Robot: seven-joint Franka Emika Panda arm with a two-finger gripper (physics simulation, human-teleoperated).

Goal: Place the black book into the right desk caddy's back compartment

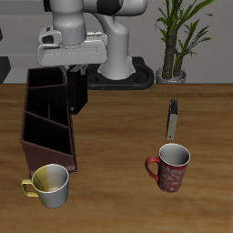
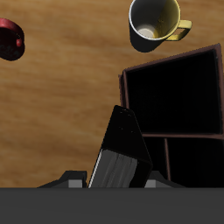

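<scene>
My gripper (image 1: pixel 73 69) is shut on the black book (image 1: pixel 78 95) and holds it upright above the table, at the back end of the right desk caddy (image 1: pixel 45 144). The caddy is a long maroon-brown box, black inside, with partitions. The book hangs by the caddy's side wall, next to its back sections. In the wrist view the book (image 2: pixel 122 150) sits between my fingers, with the gripper (image 2: pixel 112 180) closed around it. It tilts over the caddy's wall (image 2: pixel 169 59) and partly hides a partition. Whether it touches the wall I cannot tell.
A yellow mug (image 1: pixel 51 185) stands at the caddy's front end and shows in the wrist view (image 2: pixel 156 22). A red mug (image 1: pixel 169 168) stands farther along the front, also in the wrist view (image 2: pixel 9 39). A thin grey upright slab (image 1: pixel 171 119) stands behind it. A potted plant (image 1: pixel 173 36) is at the back.
</scene>
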